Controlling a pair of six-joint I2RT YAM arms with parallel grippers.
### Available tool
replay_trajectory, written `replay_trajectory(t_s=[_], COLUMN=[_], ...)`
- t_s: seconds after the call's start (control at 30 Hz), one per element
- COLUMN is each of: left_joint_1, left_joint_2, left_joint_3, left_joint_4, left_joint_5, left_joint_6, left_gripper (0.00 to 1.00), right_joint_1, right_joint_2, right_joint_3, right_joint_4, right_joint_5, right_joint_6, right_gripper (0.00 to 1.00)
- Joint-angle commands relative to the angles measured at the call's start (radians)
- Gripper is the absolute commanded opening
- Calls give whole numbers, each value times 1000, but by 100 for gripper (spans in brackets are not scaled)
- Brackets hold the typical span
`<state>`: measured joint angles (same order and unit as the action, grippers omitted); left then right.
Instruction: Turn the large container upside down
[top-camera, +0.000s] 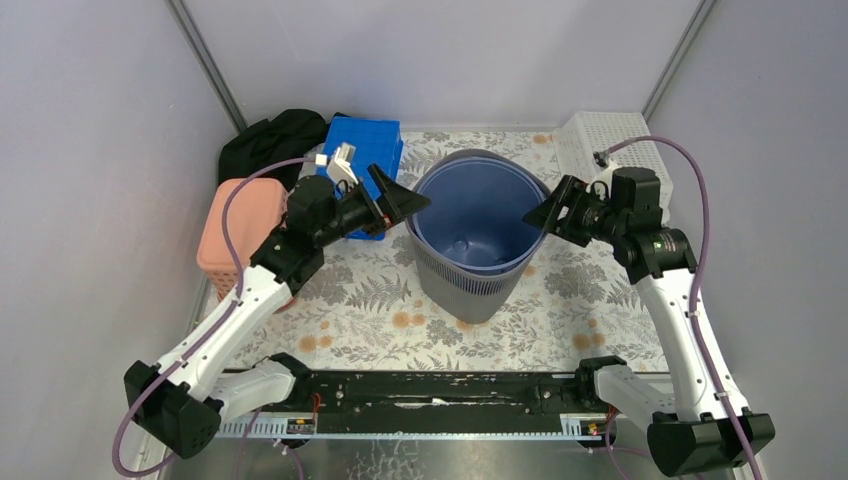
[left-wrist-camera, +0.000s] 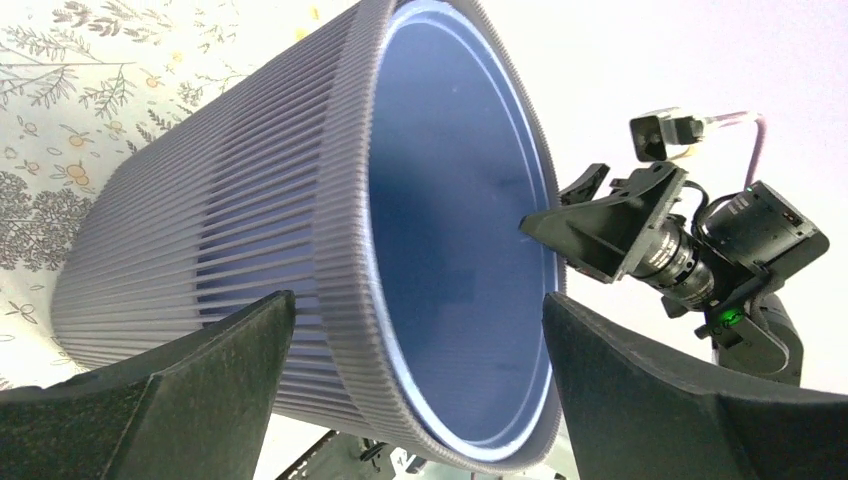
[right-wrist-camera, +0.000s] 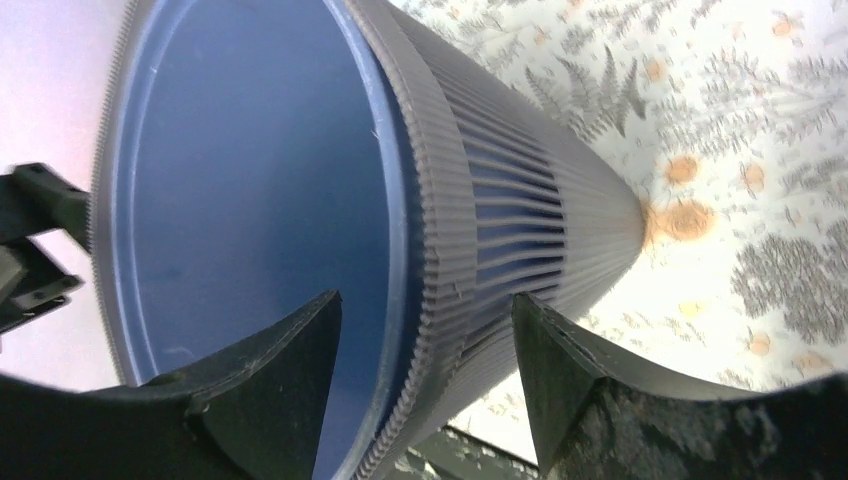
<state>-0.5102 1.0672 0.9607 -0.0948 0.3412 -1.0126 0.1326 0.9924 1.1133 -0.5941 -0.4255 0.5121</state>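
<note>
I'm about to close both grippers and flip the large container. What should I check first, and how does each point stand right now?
1. Large container upright, mouth up: ok.
2. Nothing visible inside it from the top view: ok.
3. Left gripper straddles its rim, one finger inside and one outside: ok.
4. Right gripper straddles the opposite side of the rim the same way: ok.
5. Grip secured: not ok. Both grippers are open, with gaps beside the wall.
6. Room to swing past the blue crate and white basket: cannot tell.
</note>
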Motion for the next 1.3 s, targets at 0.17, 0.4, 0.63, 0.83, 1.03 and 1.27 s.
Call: replay_trajectory(t_s=[0.17,0.4,0.63,0.83,1.03,1.27], left_joint_1=[-2,-3,-4,-11,-32,-107], left_joint_2=[-43,-54,23,131,196,256], left_joint_3=[326,469,580,703,763,852], left_joint_4=[-370,-539,-596,-685,-816,-896], left_joint_5=[-84,-97,-6,20,-85,-210], left_joint_6=[198,247,253,329,416,446], left_gripper=[100,100,100,100,100,97], right_joint_1=[28,28,27,28,28,91], right_joint_2=[64,72,121,296,415,502], right_joint_3=[266,372,586,853,974,1024], right_joint_4=[-353,-391,-397,-559,-658,-691], right_joint_5=[227,218,62,58,129,177], right_joint_6=[-114,-123,-117,-152,-190,-217], right_gripper=[80,99,76,39,47,47])
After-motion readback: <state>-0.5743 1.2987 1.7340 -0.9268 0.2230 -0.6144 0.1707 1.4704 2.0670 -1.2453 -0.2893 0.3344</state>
